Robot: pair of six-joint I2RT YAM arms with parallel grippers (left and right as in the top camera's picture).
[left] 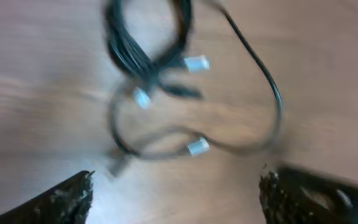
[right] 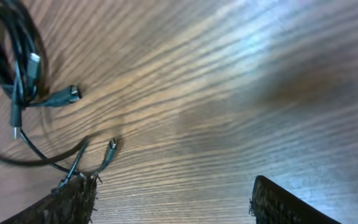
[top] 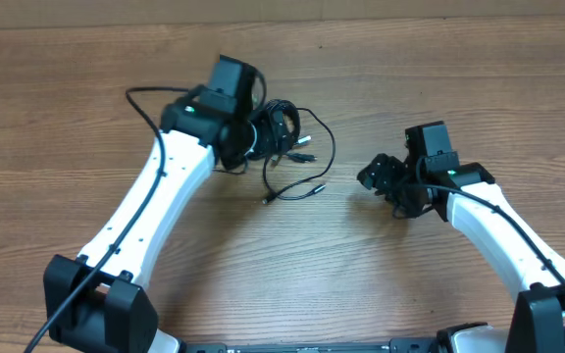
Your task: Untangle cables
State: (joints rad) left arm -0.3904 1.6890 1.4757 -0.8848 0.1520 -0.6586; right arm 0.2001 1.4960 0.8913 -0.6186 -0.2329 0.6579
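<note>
The cables [top: 287, 137] lie as a small black tangle on the wooden table, with one wide loop [top: 330, 147] and loose plug ends [top: 307, 157] spread toward the middle. My left gripper [top: 255, 137] is at the tangle's left edge. In the blurred left wrist view it is open [left: 176, 190], with only bare table between its fingers [left: 61, 199]; the cables [left: 148, 62] and silver plugs [left: 197, 147] lie just ahead. My right gripper [top: 379, 176] is to the right of the cables, apart from them. It stands open [right: 173, 196], and the cables [right: 11, 62] and a plug [right: 112, 146] lie beside its left finger [right: 67, 202].
The wooden table [top: 439, 69] runs out of view on the left and right. Thick black wires run along both arms, one looping off the left arm [top: 145, 98]. The arm bases [top: 96, 304] stand at the near edge.
</note>
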